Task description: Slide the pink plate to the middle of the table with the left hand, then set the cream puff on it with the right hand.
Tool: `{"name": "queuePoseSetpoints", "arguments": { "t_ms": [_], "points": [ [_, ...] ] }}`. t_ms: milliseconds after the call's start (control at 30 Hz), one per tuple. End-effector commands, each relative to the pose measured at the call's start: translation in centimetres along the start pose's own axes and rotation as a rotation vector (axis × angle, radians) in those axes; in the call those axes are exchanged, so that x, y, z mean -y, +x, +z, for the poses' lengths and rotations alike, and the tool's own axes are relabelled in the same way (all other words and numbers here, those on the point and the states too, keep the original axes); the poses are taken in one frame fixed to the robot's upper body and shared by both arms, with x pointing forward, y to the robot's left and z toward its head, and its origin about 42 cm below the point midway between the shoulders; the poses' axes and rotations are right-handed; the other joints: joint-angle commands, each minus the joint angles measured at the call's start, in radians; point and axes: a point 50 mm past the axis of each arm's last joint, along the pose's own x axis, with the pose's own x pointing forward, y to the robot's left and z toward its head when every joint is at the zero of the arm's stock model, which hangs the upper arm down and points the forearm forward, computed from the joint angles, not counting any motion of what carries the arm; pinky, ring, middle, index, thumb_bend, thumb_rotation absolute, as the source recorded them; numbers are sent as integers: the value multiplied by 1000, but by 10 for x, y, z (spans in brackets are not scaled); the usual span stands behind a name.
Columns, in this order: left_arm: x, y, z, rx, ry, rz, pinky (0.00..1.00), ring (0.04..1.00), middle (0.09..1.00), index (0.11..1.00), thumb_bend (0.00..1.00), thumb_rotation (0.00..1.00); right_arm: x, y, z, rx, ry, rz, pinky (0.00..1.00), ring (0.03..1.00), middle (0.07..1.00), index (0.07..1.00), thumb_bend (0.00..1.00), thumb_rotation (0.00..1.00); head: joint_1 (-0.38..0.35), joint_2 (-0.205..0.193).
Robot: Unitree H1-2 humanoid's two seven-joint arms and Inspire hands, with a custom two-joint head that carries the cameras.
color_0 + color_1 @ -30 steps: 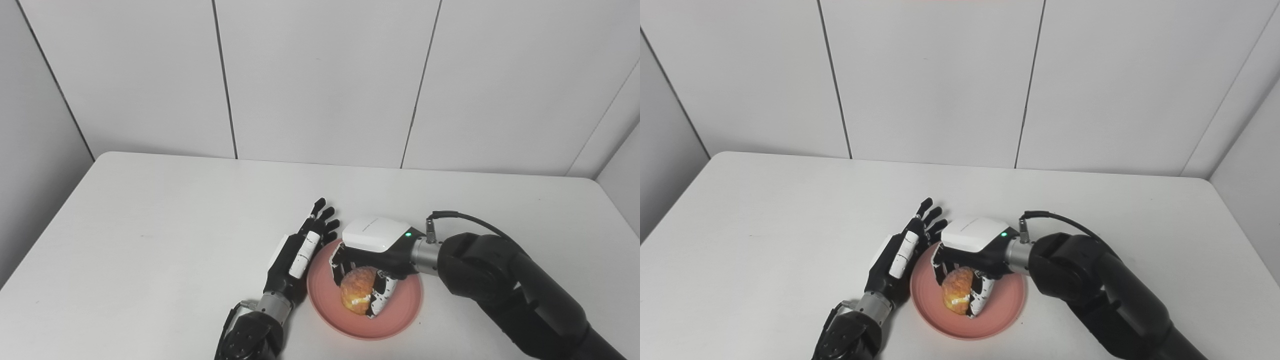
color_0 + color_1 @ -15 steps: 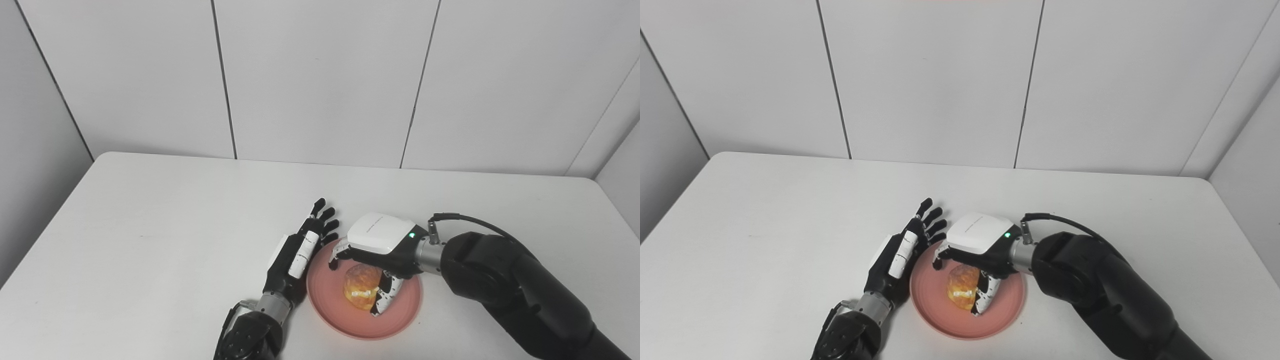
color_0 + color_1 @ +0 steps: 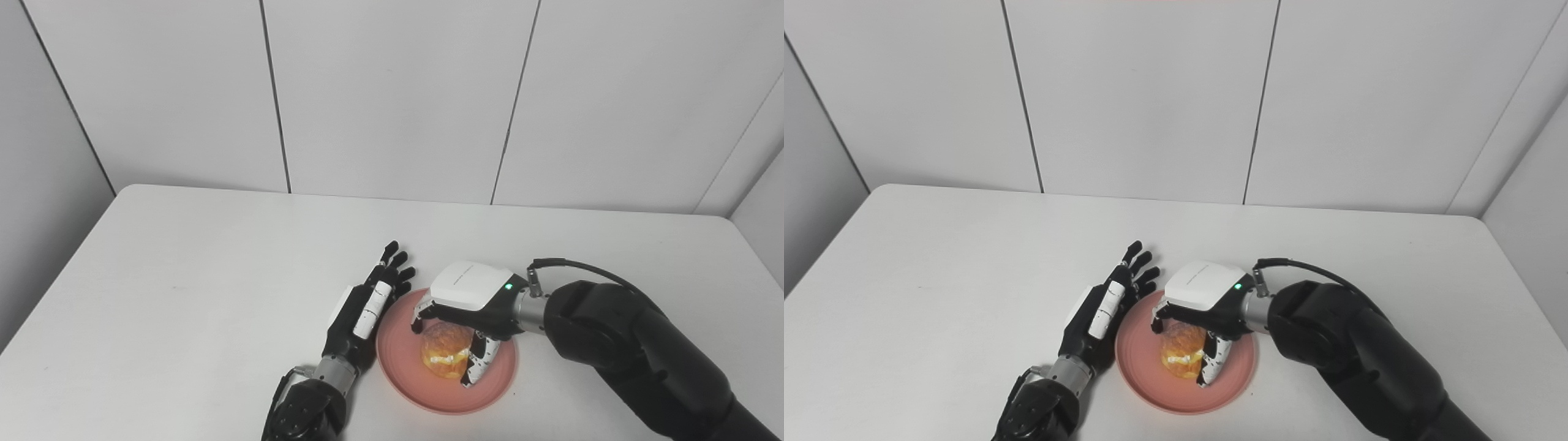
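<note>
Cream puff lies under right robot hand.

Pink plate, golden cream puff

Table viewed from above, near edge, by two side-by-side head cameras facing wall; nearly whole scene shared.

No text can be read on anything.
</note>
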Motion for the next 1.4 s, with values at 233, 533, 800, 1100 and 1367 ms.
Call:
{"name": "queuePoseSetpoints", "arguments": {
  "t_ms": [233, 533, 800, 1100, 1367],
  "points": [
    [-2, -3, -5, -26, -11, 15, 932, 904, 966, 979, 924, 824, 55, -34, -6, 3, -73, -118, 747, 809, 793, 713, 1000, 274, -7, -1],
    [-2, -2, -5, -23, -17, 21, 925, 897, 982, 992, 929, 822, 74, -82, -27, -29, 146, -314, 671, 761, 769, 713, 1000, 295, -6, -1],
    [-7, -5, -3, 4, -36, 44, 962, 923, 979, 987, 930, 803, 31, -98, -55, -78, 360, -479, 690, 791, 785, 757, 988, 540, -16, 2],
    [-15, -10, 4, 122, 136, 167, 941, 958, 951, 949, 875, 866, -58, -70, -59, -161, 775, -972, 782, 867, 895, 873, 876, 795, -35, 8],
    [-19, -14, 7, 189, 251, 287, 1000, 976, 963, 939, 855, 932, -114, -29, -33, -144, 1401, -1262, 880, 910, 920, 894, 876, 866, -52, 17]
  ]
}}
